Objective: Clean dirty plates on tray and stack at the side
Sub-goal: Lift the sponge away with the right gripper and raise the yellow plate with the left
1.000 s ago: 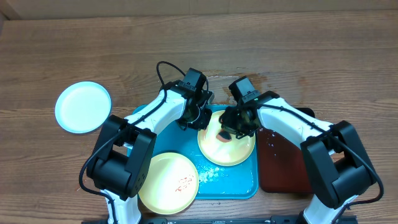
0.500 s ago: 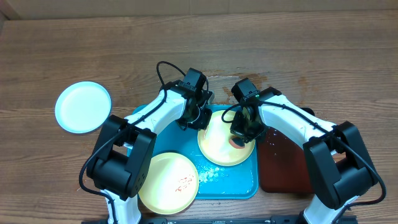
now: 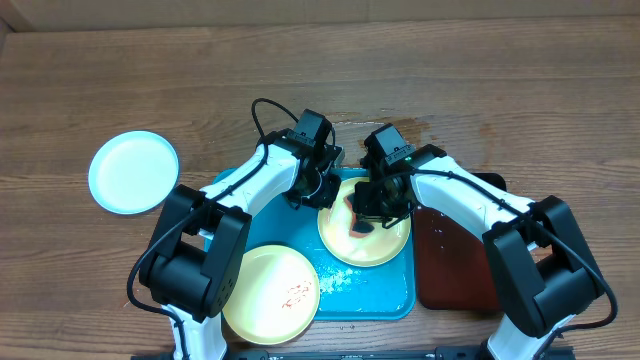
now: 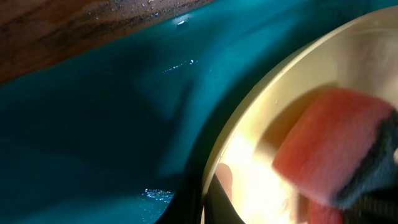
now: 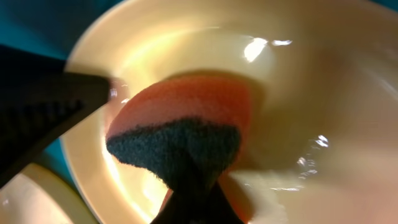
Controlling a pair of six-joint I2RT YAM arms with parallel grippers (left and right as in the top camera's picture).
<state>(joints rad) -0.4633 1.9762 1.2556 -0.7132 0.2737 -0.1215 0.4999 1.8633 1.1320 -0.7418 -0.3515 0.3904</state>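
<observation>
I'm scrubbing the plate [image 3: 385, 248] in the tray's [image 3: 360, 290] far right corner.
My left claw [image 3: 327, 192] is pinching its far-left rim; my right claw [image 3: 365, 215], clamped on the sponge [image 5: 180, 106], is pressing just beside, inside the plate.

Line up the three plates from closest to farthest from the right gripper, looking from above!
1. Yellow plate under the sponge in the right gripper.
2. Second yellow plate, at the tray's near-left corner.
3. Pale blue plate, far left.
</observation>
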